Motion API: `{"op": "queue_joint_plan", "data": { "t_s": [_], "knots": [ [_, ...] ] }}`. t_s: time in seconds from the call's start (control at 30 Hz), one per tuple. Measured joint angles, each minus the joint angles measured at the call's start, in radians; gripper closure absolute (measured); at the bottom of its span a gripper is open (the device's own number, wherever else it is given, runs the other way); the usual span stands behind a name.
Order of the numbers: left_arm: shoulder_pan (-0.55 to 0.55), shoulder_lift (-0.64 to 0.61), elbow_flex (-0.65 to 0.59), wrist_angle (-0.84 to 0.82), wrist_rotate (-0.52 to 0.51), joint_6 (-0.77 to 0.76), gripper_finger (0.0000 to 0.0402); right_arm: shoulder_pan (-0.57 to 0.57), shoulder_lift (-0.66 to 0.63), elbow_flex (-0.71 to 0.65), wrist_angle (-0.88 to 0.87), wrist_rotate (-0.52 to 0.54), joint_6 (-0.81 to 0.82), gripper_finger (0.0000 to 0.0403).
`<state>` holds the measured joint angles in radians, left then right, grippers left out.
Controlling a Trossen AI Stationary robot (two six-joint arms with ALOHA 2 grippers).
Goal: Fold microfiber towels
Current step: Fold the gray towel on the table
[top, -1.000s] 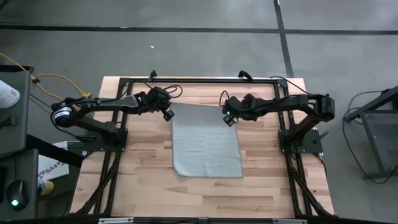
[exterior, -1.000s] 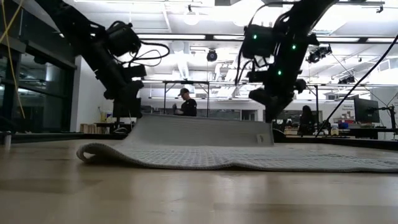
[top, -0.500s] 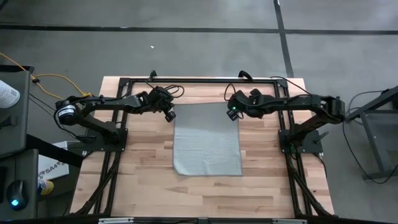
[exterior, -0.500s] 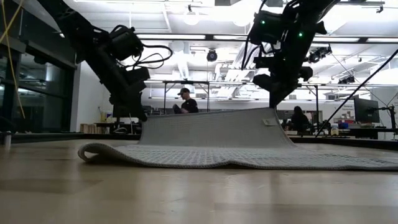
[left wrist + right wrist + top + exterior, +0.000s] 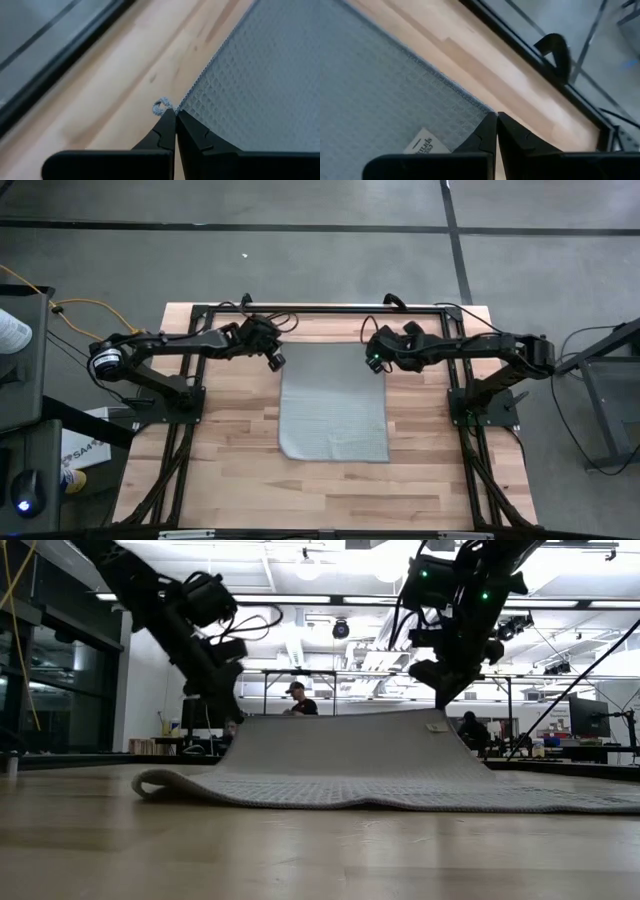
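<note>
Two hands clamped on far corners of microfiber towel (image 5: 333,405): left hand (image 5: 276,361), right hand (image 5: 374,363). Far edge raised, near part flat on tabletop (image 5: 230,440). No fold laid yet; nearly all left, likely carry toward near edge

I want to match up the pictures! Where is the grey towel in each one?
High view: towel at table centre, between both arms.
Low view: towel across the middle, far edge lifted.
Left wrist view: towel fills one side, corner pinched.
Right wrist view: towel fills one side.
Shared landmark: white tag, also.
</note>
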<state>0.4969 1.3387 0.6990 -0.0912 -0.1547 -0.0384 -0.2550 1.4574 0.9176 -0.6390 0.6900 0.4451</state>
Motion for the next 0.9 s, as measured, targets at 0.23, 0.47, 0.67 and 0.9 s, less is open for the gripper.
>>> {"op": "queue_joint_plan", "data": {
  "t_s": [0.23,0.47,0.67,0.9],
  "knots": [
    [-0.034,-0.007,0.164,-0.199,-0.094,0.033,0.0401,0.008,-0.032,0.0,0.025,0.062,-0.045,0.0399],
    [-0.08,-0.008,0.224,-0.284,-0.129,0.048,0.0401,0.027,-0.125,-0.001,0.013,0.06,-0.051,0.0399],
    [-0.102,0.002,0.223,-0.372,-0.129,-0.024,0.0401,0.049,-0.148,-0.001,-0.018,-0.01,-0.043,0.0399],
    [-0.217,0.001,0.223,-0.418,-0.131,-0.069,0.0401,0.131,-0.147,-0.001,-0.103,-0.063,0.033,0.0399]
  ]
}}
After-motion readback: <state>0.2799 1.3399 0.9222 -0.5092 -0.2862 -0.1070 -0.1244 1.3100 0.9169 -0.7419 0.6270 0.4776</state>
